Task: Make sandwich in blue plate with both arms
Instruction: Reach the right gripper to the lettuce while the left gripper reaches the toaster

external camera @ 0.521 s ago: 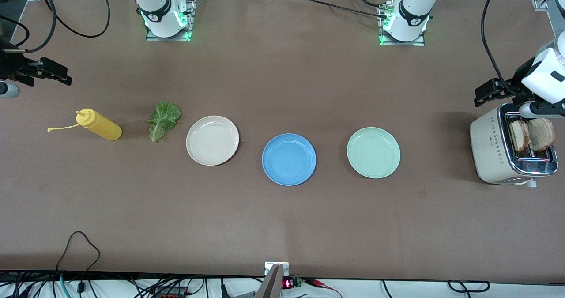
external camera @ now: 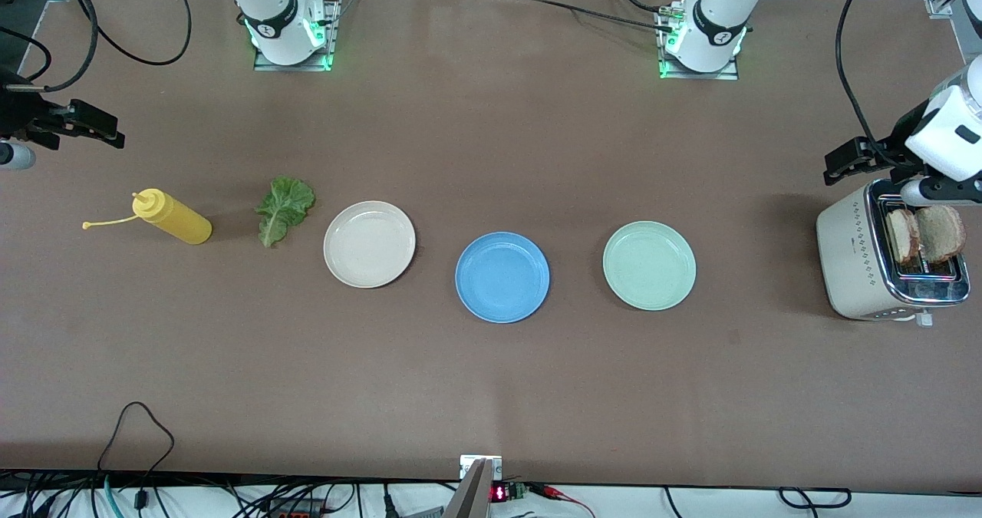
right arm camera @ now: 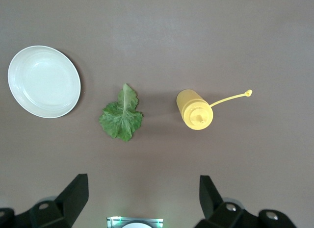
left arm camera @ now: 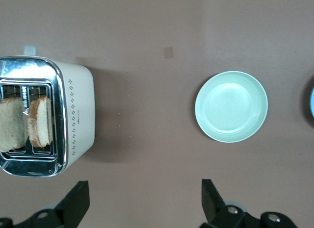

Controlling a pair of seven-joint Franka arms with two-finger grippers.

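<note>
1. I see the blue plate (external camera: 502,277) sitting bare on the brown tabletop (external camera: 491,380), in the middle of a row of 3 plates.
2. The cream-white plate (external camera: 369,244) lies beside it toward the right arm's end; the mint-green plate (external camera: 649,265) lies beside it toward the left arm's end.
3. No sandwich is assembled. 2 bread slices (external camera: 924,234) stand upright in the slots of the cream toaster (external camera: 851,261) at the left arm's end of the tabletop.
4. The lettuce leaf (external camera: 284,207) lies flat between the cream-white plate and the yellow squeeze bottle (external camera: 173,217), apart from both.
5. My left gripper (external camera: 840,165) hangs high above the tabletop near the toaster, jaws spread wide and holding nothing; its fingers (left arm camera: 76,206) frame the toaster and mint-green plate.
6. My right gripper (external camera: 96,128) hovers over bare tabletop near the bottle, jaws likewise wide and holding nothing.
</note>
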